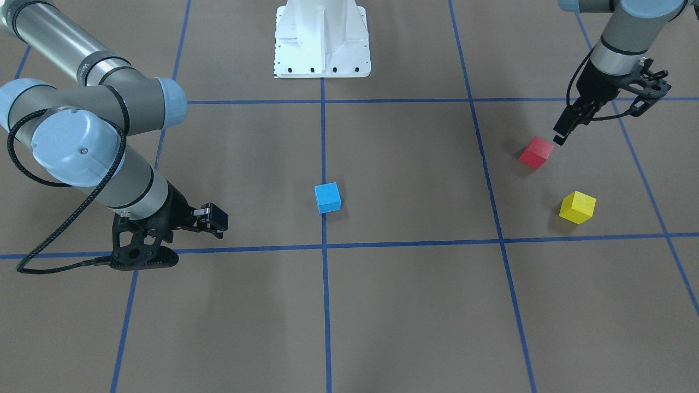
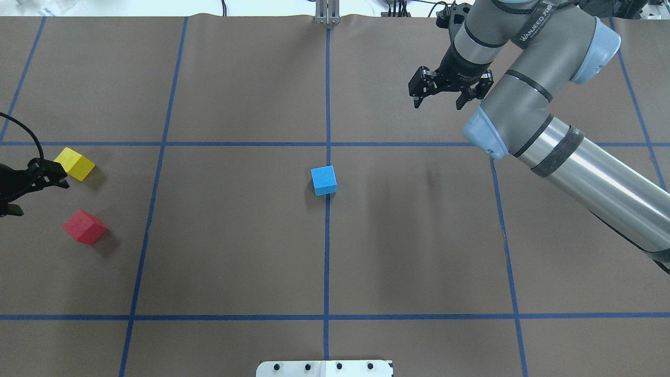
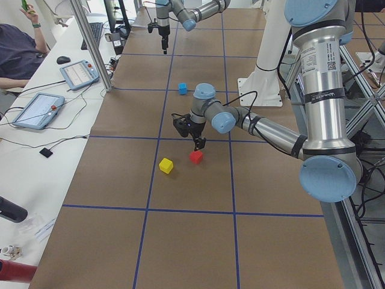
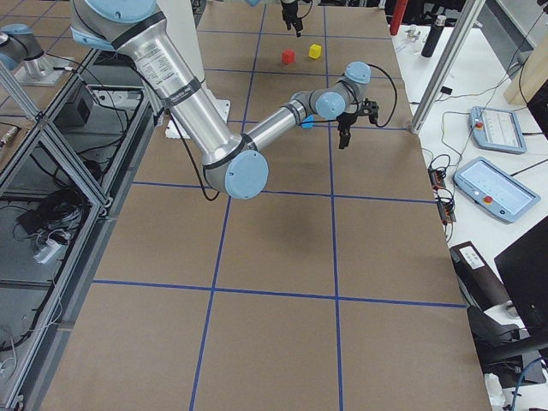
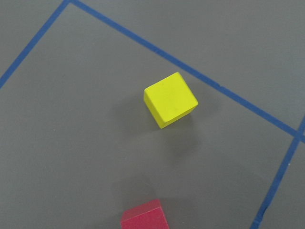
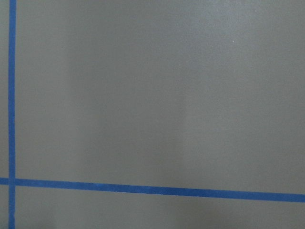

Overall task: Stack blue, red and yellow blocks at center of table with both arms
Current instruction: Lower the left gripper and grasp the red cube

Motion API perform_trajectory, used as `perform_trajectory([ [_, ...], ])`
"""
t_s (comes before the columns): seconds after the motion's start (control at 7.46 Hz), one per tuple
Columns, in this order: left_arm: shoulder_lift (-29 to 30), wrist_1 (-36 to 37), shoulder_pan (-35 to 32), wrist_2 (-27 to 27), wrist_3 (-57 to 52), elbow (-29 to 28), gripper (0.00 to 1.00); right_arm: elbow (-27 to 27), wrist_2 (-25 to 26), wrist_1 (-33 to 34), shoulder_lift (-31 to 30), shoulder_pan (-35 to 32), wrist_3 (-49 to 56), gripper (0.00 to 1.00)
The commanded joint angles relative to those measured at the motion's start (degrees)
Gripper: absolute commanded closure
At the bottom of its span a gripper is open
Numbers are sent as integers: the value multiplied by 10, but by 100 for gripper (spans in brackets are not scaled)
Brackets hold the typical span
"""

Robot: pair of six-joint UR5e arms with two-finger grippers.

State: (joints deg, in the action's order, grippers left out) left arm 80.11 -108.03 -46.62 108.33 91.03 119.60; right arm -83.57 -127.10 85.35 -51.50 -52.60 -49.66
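The blue block [image 1: 327, 197] sits alone at the table's center on the blue tape line, also in the overhead view [image 2: 323, 180]. The red block [image 1: 536, 152] [image 2: 84, 226] and the yellow block [image 1: 577, 207] [image 2: 76, 163] lie apart on the robot's left side. My left gripper [image 2: 34, 198] is open and empty, hovering above the table between the red and yellow blocks. Its wrist view shows the yellow block [image 5: 170, 99] and the red block's edge [image 5: 145, 217]. My right gripper [image 2: 438, 102] is open and empty, far right of the blue block, above bare table.
The white robot base [image 1: 322, 38] stands at the near table edge. Blue tape lines [image 2: 327, 262] grid the brown table. Beyond the far edge a person sits at a side bench with tablets [image 3: 39, 109] and a metal post [image 3: 90, 45].
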Motion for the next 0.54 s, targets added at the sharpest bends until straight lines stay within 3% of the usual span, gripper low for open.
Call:
perform_trajectory([
  [0.0,4,-1,50,-37,43,-17,1,3,1,-1,-1,0,0,0],
  [0.4,28,-2,54,-37,42,-53,1,3,1,-2,-4,0,1,0],
])
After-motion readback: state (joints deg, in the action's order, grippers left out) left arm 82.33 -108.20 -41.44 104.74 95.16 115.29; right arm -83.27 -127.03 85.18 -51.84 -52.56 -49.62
